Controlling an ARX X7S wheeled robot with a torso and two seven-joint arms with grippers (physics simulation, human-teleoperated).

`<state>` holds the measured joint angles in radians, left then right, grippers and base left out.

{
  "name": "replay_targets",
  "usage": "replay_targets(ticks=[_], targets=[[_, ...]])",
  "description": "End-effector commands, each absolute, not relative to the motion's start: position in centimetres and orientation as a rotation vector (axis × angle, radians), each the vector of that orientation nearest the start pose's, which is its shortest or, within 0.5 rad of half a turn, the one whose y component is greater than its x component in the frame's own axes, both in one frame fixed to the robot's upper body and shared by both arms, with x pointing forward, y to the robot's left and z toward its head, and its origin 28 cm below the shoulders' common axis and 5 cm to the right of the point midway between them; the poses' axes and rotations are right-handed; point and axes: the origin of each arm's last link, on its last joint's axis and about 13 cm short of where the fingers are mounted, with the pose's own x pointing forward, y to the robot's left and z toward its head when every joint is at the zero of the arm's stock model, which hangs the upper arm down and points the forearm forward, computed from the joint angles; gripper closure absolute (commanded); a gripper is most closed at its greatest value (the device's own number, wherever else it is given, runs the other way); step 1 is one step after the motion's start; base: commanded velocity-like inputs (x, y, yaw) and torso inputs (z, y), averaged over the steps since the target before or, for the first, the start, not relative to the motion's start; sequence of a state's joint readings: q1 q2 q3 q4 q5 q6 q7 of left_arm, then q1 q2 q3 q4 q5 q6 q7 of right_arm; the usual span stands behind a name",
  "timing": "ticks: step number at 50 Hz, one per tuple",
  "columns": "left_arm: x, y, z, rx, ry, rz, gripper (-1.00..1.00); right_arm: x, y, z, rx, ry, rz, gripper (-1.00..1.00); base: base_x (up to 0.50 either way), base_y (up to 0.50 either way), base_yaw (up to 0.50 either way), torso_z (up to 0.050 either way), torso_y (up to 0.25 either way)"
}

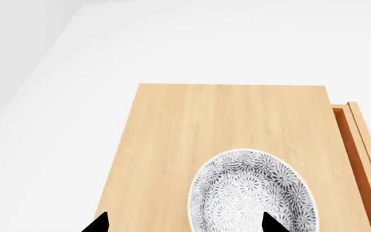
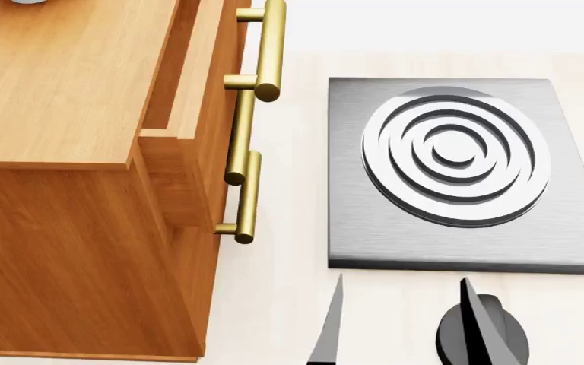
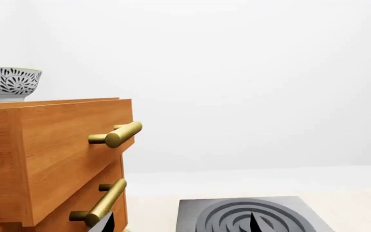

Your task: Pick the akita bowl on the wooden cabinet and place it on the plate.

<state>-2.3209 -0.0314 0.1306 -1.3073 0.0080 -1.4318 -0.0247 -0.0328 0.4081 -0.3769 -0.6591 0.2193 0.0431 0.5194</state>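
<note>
The left claw (image 1: 182, 224) hovered wide open just above the patterned blue-and-white akita bowl (image 1: 253, 191), which sat on top of the orange-brown wooden cabinet (image 1: 192, 130), one fingertip over its inside, while the right claw (image 2: 398, 323) waited open, farther off.

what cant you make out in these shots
- The red-ringed plate: in no view.
- The patterned blue-and-white akita bowl: near side cut off by the left wrist view's edge; only a sliver at the head view's top edge.
- Left end effector: only two dark tips show; absent from the head view.
- Orange-brown wooden cabinet: lower drawers cut off in the right wrist view.
</note>
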Motion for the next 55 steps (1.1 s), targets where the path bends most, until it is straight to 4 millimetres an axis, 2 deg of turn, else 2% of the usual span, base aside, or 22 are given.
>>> replay_targets(ticks=[1,12,30,55], targets=[[31.9,22.7,49.0,0.032,0.449,0.162,-1.0,17.2,-8.0,11.9,0.051,-0.416,0.033,-1.0,0.0,0.0,0.0,0.0,0.0],[33.7,22.9,46.5,0.008,0.504,0.162,-1.0,17.6,-8.1,11.3,0.048,-0.391,0.03,-1.0,0.0,0.0,0.0,0.0,0.0],[34.9,22.7,44.4,0.008,0.542,0.141,-1.0,17.9,-8.2,10.9,0.048,-0.377,0.025,-1.0,0.0,0.0,0.0,0.0,0.0],[35.8,22.6,42.9,-0.009,0.563,0.118,-1.0,18.0,-8.2,10.8,0.049,-0.372,0.022,-1.0,0.0,0.0,0.0,0.0,-0.001]])
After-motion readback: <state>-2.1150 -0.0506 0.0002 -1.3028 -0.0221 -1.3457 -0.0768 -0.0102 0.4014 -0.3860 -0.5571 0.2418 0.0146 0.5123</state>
